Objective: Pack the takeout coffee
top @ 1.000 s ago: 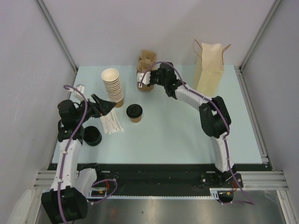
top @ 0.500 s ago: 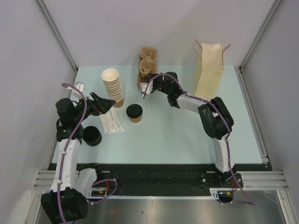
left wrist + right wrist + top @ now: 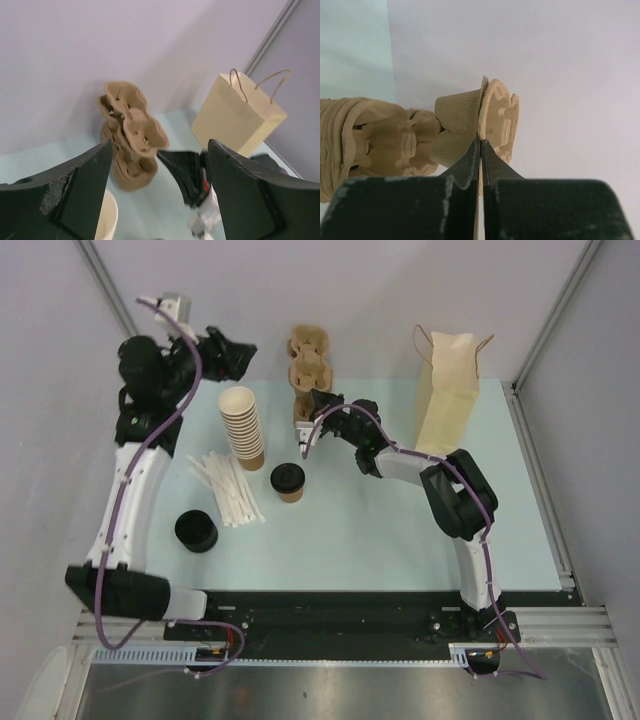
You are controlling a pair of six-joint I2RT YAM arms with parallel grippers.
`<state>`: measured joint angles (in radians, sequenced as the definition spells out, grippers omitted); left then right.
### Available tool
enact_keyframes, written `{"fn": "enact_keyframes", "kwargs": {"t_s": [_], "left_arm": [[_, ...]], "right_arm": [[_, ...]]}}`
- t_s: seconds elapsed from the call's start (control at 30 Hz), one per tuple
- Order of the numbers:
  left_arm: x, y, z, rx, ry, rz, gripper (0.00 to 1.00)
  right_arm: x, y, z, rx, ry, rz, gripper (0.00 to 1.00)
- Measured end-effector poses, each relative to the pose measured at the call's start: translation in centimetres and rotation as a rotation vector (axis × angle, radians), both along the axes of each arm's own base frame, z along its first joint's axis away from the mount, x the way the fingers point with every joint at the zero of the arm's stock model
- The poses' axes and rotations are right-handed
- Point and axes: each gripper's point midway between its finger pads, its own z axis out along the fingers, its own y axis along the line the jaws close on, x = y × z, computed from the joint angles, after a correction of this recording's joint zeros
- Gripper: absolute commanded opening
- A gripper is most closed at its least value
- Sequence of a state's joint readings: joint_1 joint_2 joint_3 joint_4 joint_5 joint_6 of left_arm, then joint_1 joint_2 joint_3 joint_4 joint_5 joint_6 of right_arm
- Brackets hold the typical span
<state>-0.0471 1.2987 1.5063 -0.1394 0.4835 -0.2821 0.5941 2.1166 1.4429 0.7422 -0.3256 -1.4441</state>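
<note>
The takeout coffee, a small brown ribbed paper cup with a round black plastic lid (image 3: 287,482), stands upright on the pale blue-green worktop (image 3: 400,530). It is a bit left of the middle, about halfway between the near edge and the far edge. Nothing is touching it.

Just beside it, toward the far left, is a tall stack of brown paper cups with cream insides (image 3: 243,428). A pile of thin white sticks (image 3: 228,490) lies left of the coffee. A small pile of round black lids (image 3: 197,531) sits closer to the near left corner.

The right gripper (image 3: 305,420) is near the middle of the far edge, a little way past the coffee. It is clenched on the thin edge of a brown bumpy paper cup tray (image 3: 495,112). The rest of the brown trays, a stack (image 3: 365,135), are right beside the held one. I cannot tell if the held tray touches them.

The left gripper (image 3: 240,355) is up high over the far left corner. Its fingers are spread wide apart with nothing between them. It points toward the trays.

A tan paper bag with string handles (image 3: 447,390) stands upright near the far right corner.
</note>
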Motion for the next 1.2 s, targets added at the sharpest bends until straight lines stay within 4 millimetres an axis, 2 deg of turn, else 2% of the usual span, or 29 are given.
{"fn": "enact_keyframes", "kwargs": {"t_s": [0.03,0.13,0.27,0.37,0.47,0.57,0.77,0.93,1.2], "left_arm": [[1.4,-0.9,0.5,0.005,-0.004,-0.001,0.81],[5.7,-3.0,-0.1,0.017,0.031,0.000,0.78],[11.1,-5.9,-4.9,0.030,0.162,-0.005,0.76],[13.4,-7.6,-9.5,0.050,0.270,-0.001,0.74],[14.5,-8.8,-12.6,0.068,0.339,0.009,0.70],[15.1,-9.6,-14.0,0.083,0.363,0.025,0.68],[15.6,-10.0,-14.0,0.092,0.352,0.049,0.65],[17.0,-9.9,-14.2,0.101,0.336,0.076,0.60],[18.4,-10.0,-18.0,0.132,0.387,0.085,0.56]], "right_arm": [[-0.1,0.1,0.1,0.002,-0.006,0.001,0.00],[-0.3,0.3,0.4,0.004,-0.023,0.003,0.00],[-0.4,0.4,0.6,0.007,-0.036,0.004,0.00],[-0.4,0.4,0.6,0.008,-0.039,0.002,0.00],[-0.4,0.3,0.5,0.005,-0.041,-0.003,0.00],[-0.3,0.1,0.3,0.001,-0.040,-0.011,0.00],[-0.3,-0.2,-0.3,-0.006,-0.033,-0.020,0.00],[-0.3,-0.3,-0.7,-0.011,-0.027,-0.023,0.00],[-0.4,-0.5,-1.4,-0.020,-0.013,-0.026,0.00]]}}
